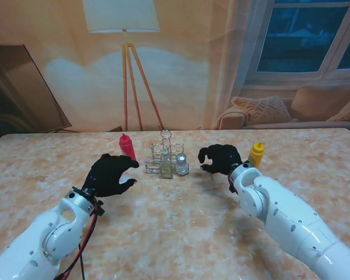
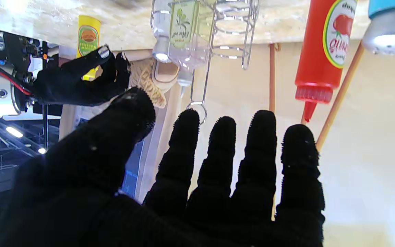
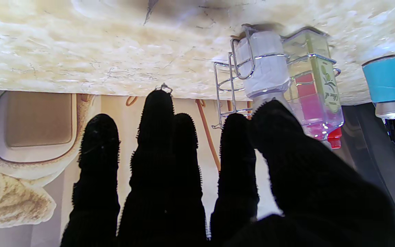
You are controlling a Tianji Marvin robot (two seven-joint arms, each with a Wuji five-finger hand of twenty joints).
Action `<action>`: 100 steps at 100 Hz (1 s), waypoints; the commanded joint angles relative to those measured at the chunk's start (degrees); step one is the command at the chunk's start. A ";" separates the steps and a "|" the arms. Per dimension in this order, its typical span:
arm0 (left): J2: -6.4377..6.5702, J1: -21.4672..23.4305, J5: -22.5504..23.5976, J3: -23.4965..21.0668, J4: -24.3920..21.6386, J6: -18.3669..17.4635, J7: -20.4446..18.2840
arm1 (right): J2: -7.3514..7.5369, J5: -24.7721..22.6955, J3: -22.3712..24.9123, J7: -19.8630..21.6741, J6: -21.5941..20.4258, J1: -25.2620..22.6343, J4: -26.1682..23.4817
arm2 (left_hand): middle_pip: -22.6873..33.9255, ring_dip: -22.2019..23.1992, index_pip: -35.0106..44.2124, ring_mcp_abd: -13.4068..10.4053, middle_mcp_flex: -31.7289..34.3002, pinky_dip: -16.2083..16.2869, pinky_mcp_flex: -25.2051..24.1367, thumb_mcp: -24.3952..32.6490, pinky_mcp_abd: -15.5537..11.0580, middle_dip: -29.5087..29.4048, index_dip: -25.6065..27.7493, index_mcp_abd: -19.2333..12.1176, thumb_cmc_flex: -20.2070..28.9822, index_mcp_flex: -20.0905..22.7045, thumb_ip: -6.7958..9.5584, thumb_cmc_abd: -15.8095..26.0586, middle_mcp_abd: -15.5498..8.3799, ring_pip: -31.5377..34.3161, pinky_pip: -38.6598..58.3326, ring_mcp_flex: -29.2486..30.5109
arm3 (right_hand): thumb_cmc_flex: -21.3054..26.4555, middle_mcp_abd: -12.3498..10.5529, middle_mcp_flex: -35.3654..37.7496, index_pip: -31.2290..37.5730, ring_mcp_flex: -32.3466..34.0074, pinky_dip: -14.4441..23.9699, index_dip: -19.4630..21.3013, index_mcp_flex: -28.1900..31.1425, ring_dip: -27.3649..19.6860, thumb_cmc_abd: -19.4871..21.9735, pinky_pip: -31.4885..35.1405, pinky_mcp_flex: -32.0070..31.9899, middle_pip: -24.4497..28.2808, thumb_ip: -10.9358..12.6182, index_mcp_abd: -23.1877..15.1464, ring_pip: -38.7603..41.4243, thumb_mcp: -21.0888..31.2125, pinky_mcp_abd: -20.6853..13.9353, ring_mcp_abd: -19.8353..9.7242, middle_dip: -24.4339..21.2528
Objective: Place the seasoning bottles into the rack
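Note:
The wire rack (image 1: 167,158) stands at the middle of the table, holding an olive oil bottle (image 1: 165,164) and a white shaker (image 1: 181,164). A red ketchup bottle (image 1: 126,146) stands upright just left of the rack. A yellow mustard bottle (image 1: 256,154) stands to its right. My left hand (image 1: 112,175) hovers open near the ketchup, a little nearer to me, holding nothing. My right hand (image 1: 220,159) is partly closed, empty, between the rack and the mustard. The left wrist view shows the ketchup (image 2: 319,51) and the rack (image 2: 233,31) beyond my spread fingers (image 2: 218,164).
A blue-banded shaker (image 3: 386,85) with a silver cap stands on the table outside the rack; the stand view does not show it. The marble table (image 1: 175,233) reaches to a far edge in front of a lamp tripod (image 1: 134,81) and a sofa (image 1: 315,108).

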 commanded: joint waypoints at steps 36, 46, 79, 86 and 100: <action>1.59 -0.80 5.47 -3.01 4.82 1.15 0.59 | -0.36 -0.45 -0.20 0.87 0.35 -0.14 0.19 | -5.15 -8.93 -7.13 -0.60 -2.78 -5.43 0.00 2.59 -2.07 -6.14 -4.04 -0.52 1.70 0.16 1.08 -2.03 -0.87 -5.91 -5.62 -2.02 | 0.72 -1.00 1.53 0.18 -0.40 0.13 0.85 0.04 -0.50 1.15 0.83 -0.46 -0.50 1.79 0.36 -0.09 -0.07 0.64 0.20 0.15; 1.82 -1.51 6.16 -3.08 6.44 1.79 0.51 | -0.26 -0.61 -0.36 1.21 0.31 -0.06 0.24 | -5.56 -10.57 -8.17 -0.99 -3.57 -7.12 0.40 3.31 -3.02 -7.35 -4.83 -0.64 2.33 -0.44 1.02 -2.82 -1.19 -6.72 -6.29 -2.26 | 0.75 -1.03 1.51 0.19 -0.37 0.13 0.85 0.06 -0.51 1.12 0.82 -0.48 -0.51 1.80 0.29 -0.11 -0.05 0.59 0.18 0.15; 2.46 -4.19 6.62 -3.75 10.91 0.69 -0.80 | -0.18 -0.85 -0.50 1.46 0.61 0.07 0.32 | -5.35 -16.88 -8.89 -3.17 -4.33 -16.41 2.95 6.97 -5.58 -11.40 -7.34 -2.57 3.00 -0.94 0.19 -6.17 -2.72 -8.38 -6.76 -1.70 | 0.79 -1.04 1.49 0.23 -0.36 0.12 0.85 0.04 -0.51 0.96 0.84 -0.38 -0.48 1.79 0.23 -0.12 0.14 0.56 0.12 0.14; 2.56 -4.95 6.46 -3.65 11.81 0.28 -1.29 | -0.18 -0.82 -0.61 1.56 0.65 0.16 0.40 | -5.69 -17.11 -9.01 -2.93 -4.96 -16.72 3.00 7.19 -5.58 -11.53 -7.52 -3.33 2.95 -1.56 0.18 -6.52 -2.79 -8.59 -6.77 -2.06 | 0.72 -1.10 1.51 0.22 -0.36 0.10 0.83 0.03 -0.51 0.90 0.80 -0.43 -0.46 1.75 0.20 -0.12 0.12 0.56 0.16 0.15; 2.60 -6.80 5.41 -2.84 13.70 -0.79 -1.88 | -0.19 -0.78 -0.83 1.66 0.73 0.40 0.62 | -5.73 -17.35 -8.73 -3.33 -5.38 -17.16 3.21 7.63 -5.97 -11.55 -7.71 -4.77 2.94 -2.52 0.10 -6.87 -3.71 -8.52 -6.70 -1.99 | 0.68 -1.10 1.46 0.22 -0.40 0.11 0.81 0.02 -0.53 0.87 0.84 -0.39 -0.50 1.73 0.20 -0.17 0.24 0.65 0.14 0.12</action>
